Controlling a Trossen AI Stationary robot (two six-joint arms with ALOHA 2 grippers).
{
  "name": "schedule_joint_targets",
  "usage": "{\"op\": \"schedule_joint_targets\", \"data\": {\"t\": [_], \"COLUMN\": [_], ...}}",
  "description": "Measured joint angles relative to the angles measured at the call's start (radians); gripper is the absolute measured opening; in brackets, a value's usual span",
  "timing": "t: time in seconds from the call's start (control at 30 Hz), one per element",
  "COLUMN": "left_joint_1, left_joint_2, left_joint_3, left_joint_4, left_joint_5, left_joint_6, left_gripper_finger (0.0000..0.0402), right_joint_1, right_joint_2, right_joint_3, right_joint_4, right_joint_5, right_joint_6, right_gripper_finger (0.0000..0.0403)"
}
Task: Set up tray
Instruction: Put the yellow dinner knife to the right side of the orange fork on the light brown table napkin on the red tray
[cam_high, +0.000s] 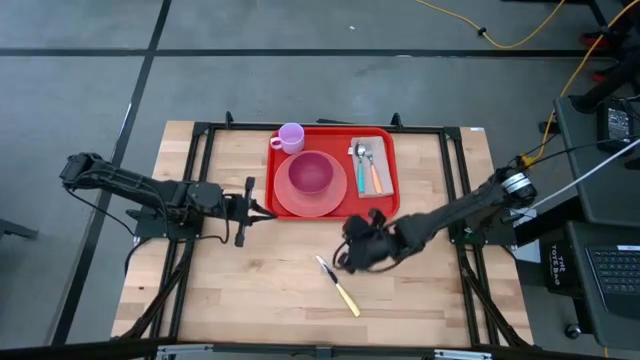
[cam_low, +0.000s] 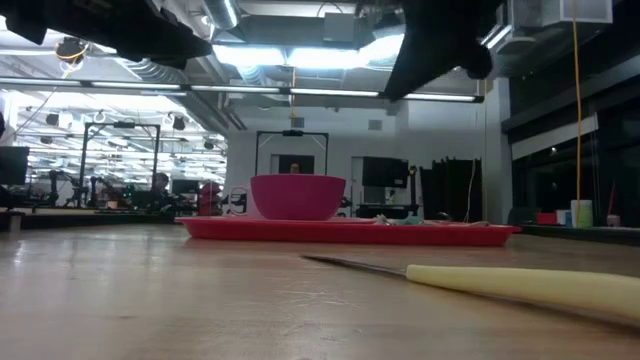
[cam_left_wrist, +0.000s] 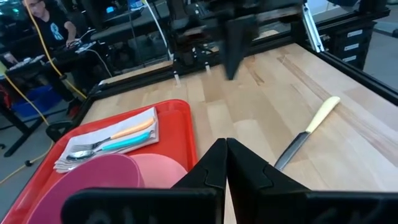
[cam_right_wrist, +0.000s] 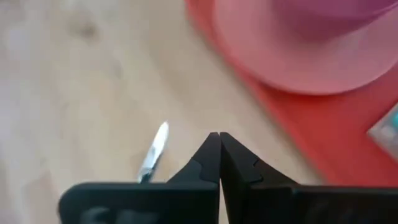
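The red tray (cam_high: 384, 190) lies at the table's far middle. On it stand a pink plate (cam_high: 285, 195) with a pink bowl (cam_high: 311, 174), a lilac cup (cam_high: 291, 137), and a napkin with a fork and spoon (cam_high: 370, 165). A knife with a pale yellow handle (cam_high: 338, 285) lies flat on the wood, nearer than the tray. My left gripper (cam_high: 266, 209) is shut, just off the tray's near left corner (cam_left_wrist: 186, 134). My right gripper (cam_high: 345, 256) is shut and raised above the table, between the tray's near rim (cam_right_wrist: 311, 143) and the knife's blade (cam_right_wrist: 154, 152).
A black metal frame (cam_high: 200, 135) runs around the tabletop's edges. Bare wood lies left of the tray and along the near side around the knife (cam_low: 520, 283). A person (cam_left_wrist: 46, 25) shows in the room beyond the table, with cables and equipment on the floor.
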Motion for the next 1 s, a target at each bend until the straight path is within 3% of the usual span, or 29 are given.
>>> {"op": "schedule_joint_targets", "data": {"t": [0.4,0.6,0.7,1.0], "left_joint_1": [-0.004,-0.004,-0.004,-0.004], "left_joint_2": [0.0,0.0,0.0,0.0], "left_joint_3": [0.0,0.0,0.0,0.0], "left_joint_4": [-0.008,-0.008,-0.008,-0.007], "left_joint_5": [0.0,0.0,0.0,0.0], "left_joint_6": [0.0,0.0,0.0,0.0], "left_gripper_finger": [0.0005,0.0002,0.0002,0.0002], "right_joint_1": [0.147,0.172,0.172,0.172], "right_joint_2": [0.291,0.448,0.504,0.534], "right_joint_3": [0.407,0.609,0.694,0.707], "right_joint_4": [-0.282,-0.445,-0.513,-0.55], "right_joint_5": [-0.198,-0.345,-0.359,-0.385], "right_joint_6": [0.295,0.386,0.42,0.42], "right_gripper_finger": [0.0003,0.0003,0.0006,0.001]}}
